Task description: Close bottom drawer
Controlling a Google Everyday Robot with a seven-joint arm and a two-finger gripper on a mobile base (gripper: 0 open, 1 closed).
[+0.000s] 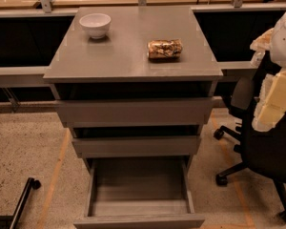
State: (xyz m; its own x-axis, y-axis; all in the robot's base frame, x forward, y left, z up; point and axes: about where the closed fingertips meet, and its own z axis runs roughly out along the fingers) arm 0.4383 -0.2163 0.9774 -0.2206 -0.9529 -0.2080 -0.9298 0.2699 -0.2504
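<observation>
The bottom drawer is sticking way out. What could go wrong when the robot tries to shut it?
1. The gripper hangs at the right edge, well away from the bottom drawer. Reaching down, it might bump the black chair beside it.
2. A hard shove could shake the cabinet, and the white bowl or snack bag on top may slide.

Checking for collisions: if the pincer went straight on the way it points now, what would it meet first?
Probably the black office chair below it. The pincer hangs at the right edge, pointing down-left, off to the side of the open bottom drawer. Depth is unclear.
</observation>
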